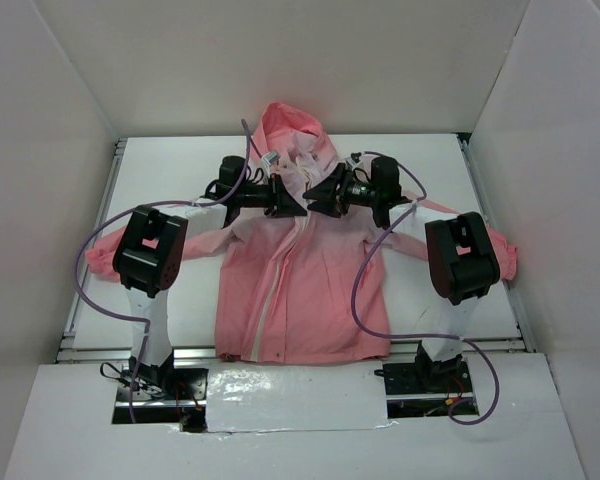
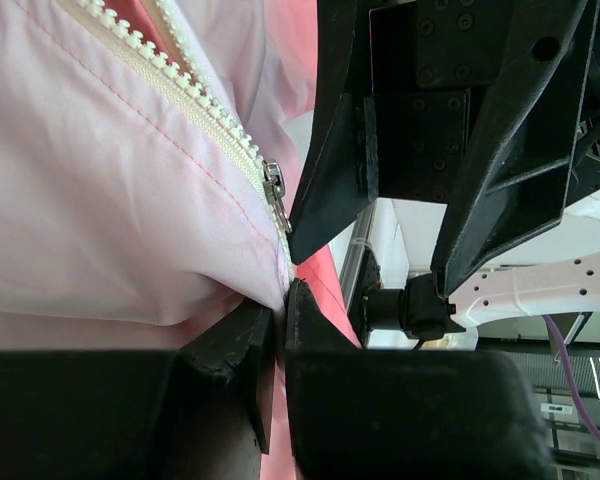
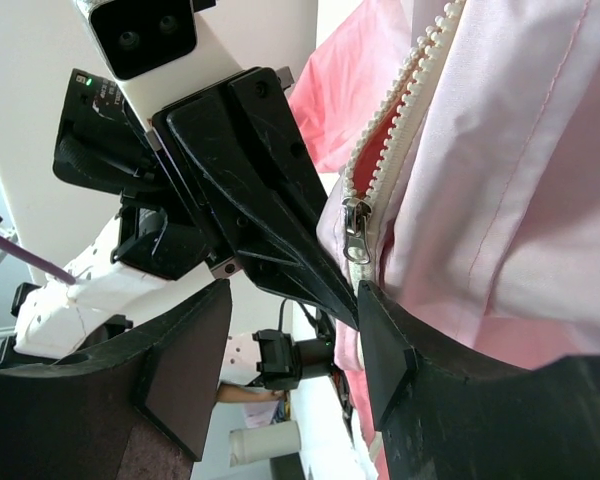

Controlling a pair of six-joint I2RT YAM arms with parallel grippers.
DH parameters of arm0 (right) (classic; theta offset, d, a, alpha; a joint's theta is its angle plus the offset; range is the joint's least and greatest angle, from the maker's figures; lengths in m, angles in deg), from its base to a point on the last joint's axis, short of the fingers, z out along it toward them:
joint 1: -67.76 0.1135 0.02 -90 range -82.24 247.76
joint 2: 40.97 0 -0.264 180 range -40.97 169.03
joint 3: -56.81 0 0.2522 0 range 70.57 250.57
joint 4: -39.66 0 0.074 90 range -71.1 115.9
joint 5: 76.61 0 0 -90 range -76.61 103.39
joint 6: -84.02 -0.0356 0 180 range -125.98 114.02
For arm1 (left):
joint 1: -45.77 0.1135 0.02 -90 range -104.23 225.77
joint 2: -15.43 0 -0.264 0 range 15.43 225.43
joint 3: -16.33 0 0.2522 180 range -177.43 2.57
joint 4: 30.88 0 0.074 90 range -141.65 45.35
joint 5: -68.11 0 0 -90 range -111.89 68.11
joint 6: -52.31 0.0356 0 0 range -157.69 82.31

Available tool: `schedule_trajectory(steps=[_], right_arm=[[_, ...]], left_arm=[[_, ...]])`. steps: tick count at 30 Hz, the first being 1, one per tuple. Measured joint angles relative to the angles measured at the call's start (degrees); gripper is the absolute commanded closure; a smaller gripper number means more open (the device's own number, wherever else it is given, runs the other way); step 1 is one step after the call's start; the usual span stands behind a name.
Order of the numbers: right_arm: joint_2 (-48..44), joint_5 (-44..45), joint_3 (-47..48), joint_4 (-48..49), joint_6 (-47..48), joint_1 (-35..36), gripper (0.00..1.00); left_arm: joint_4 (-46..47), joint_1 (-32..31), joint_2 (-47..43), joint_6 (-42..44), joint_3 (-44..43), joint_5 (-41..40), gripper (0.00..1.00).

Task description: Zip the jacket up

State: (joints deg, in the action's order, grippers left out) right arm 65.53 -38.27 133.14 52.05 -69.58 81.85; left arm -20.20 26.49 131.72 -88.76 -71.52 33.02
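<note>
The jacket [image 1: 310, 290] is thin rain-shell cloth. It is probably light, limp and a little slick, so it would bunch or slide if it were only pushed. The best holds look to be the small metal slider [image 2: 273, 192] and the stitched front edge just below it, which needs tension for the slider to run. The jacket lies flat on the white bench [image 1: 180, 170], hood away from the arm bases and hem toward them. Both claws meet at its upper chest. The left claw [image 2: 280, 320] has its fingers nearly together, pinching the front edge just beneath the slider. The right claw [image 3: 293, 295] is partly open and holds nothing, with one fingertip just beside the slider pull. Above the slider, the zipper teeth [image 2: 160, 65] lie apart, showing coral lining.
</note>
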Motion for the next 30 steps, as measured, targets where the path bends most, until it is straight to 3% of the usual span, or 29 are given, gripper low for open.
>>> schedule_trajectory(steps=[30], right_arm=[[3.5, -0.2, 0.5, 5.2, -4.2, -1.2, 0.42]], left_arm=[[0.8, -0.2, 0.0, 0.0, 0.4, 0.5, 1.0]])
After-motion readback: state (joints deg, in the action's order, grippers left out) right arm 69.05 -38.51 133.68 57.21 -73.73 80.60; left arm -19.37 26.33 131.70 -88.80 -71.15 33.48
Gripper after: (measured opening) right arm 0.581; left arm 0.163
